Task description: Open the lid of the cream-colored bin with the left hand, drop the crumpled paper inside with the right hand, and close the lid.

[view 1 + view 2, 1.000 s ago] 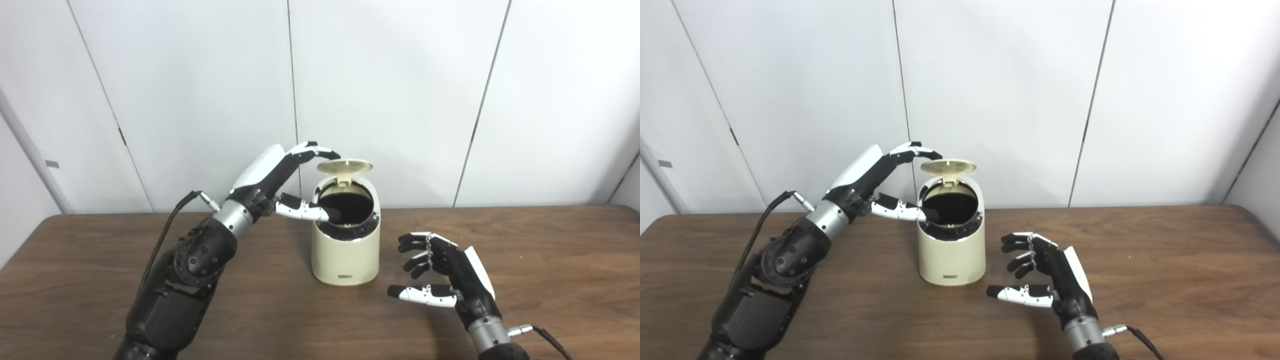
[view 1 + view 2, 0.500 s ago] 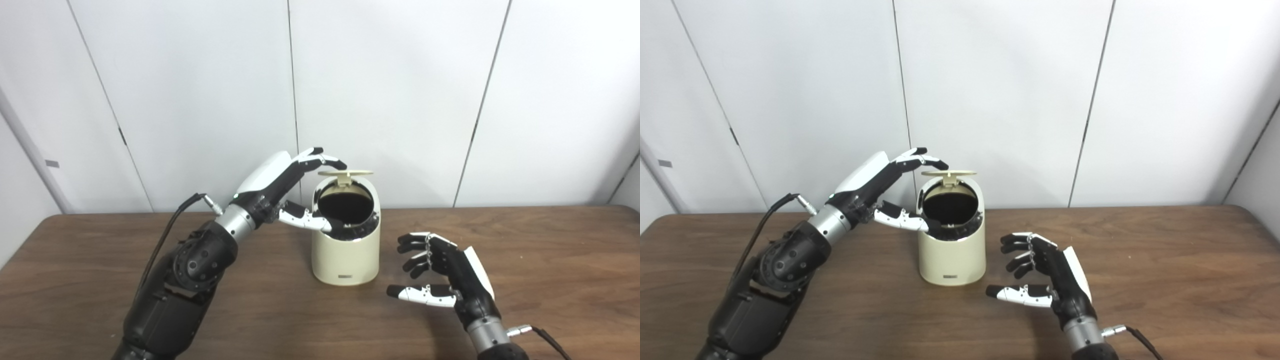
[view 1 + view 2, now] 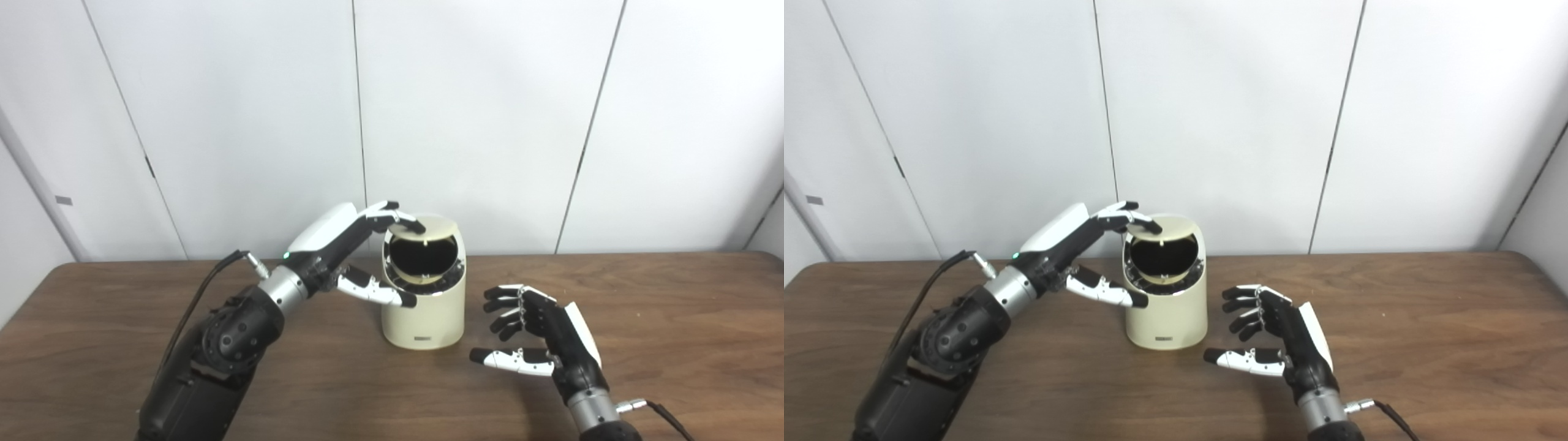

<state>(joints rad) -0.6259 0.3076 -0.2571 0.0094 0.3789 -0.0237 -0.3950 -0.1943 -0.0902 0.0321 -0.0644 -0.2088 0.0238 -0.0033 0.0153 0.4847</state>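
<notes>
Left eye view, one bin (image 3: 422, 306), left robot hand (image 3: 361, 257) fingertips on lid (image 3: 429, 228), right robot hand (image 3: 539, 337) open, empty.

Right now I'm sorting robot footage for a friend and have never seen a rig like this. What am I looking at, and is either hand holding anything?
Both pictures come from two cameras side by side on a humanoid robot's head, so they show one scene. Its two arms reach over a wooden table. On the table stands a cream-colored bin. The left hand has fingertips on the lid, which is tilted partway over the opening. The right hand hovers open beside the bin, holding nothing. No crumpled paper is visible.
</notes>
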